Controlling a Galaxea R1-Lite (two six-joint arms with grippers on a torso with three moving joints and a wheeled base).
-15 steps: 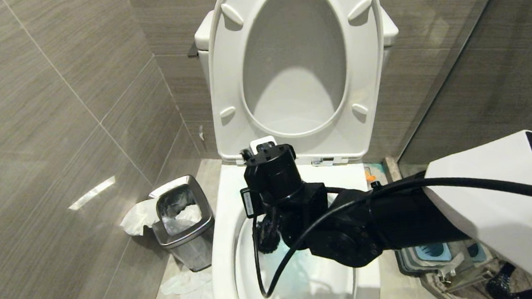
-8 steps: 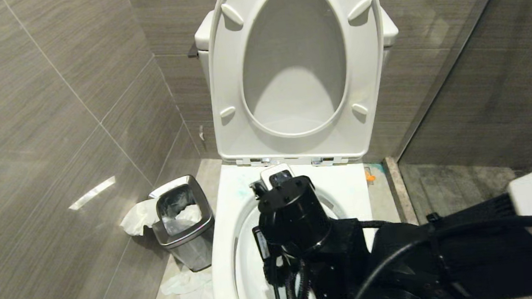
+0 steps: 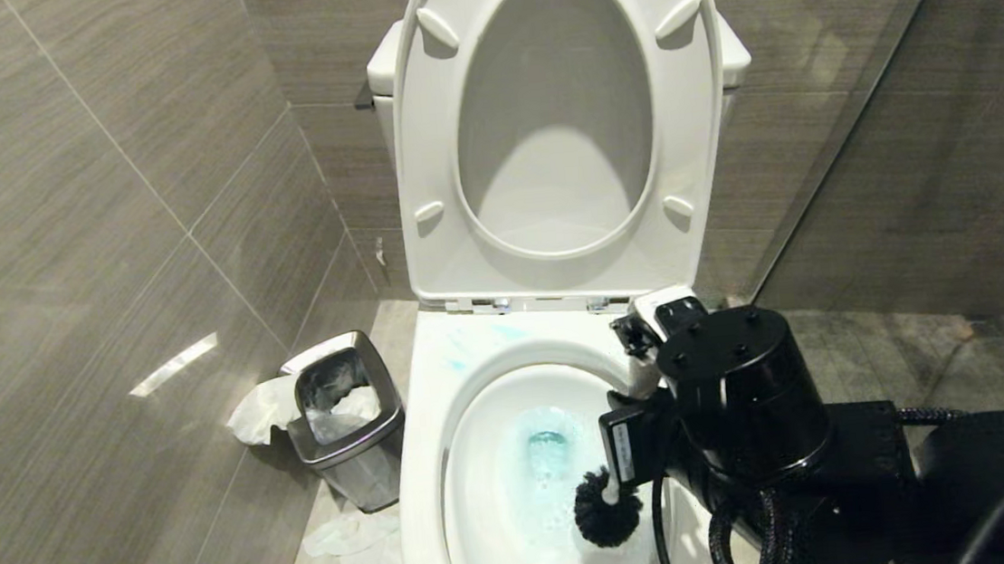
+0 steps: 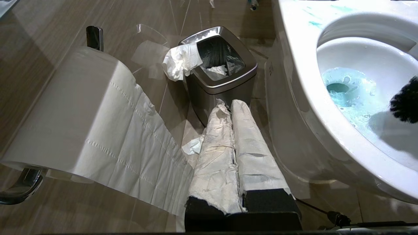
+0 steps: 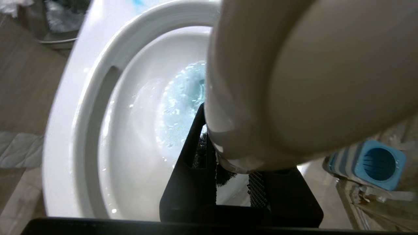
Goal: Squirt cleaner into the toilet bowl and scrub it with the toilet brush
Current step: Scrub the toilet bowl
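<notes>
Head view, read from the left: tiled wall, then a small steel waste bin (image 3: 346, 416) with tissue spilling over its lip and more paper on the floor, standing just beside the toilet bowl (image 3: 428, 470). The seat and lid stood upright against the tank. Cleaner (image 3: 545, 446) tinted the water pale turquoise, with faint smears on the back of the rim, so squirting looked done and scrubbing was the step in hand. The toilet brush (image 3: 607, 514) hung inside the bowl on its right wall, black bristles above the water, its white handle clamped in the right gripper (image 5: 230, 173); the handle's rounded end filled much of the right wrist view. The next move likely called for pressing the bristles onto the ceramic and sweeping round the wall and under the rim. Room was tight: the rim sat close beside the wrist, the raised seat just behind it, a glass partition further right, and the blue holder cup (image 5: 375, 164) on the floor past the bowl's right side. The left gripper (image 4: 233, 107), fingers together and wrapped in paper, idled low beside the bowl, pointing at the bin.
</notes>
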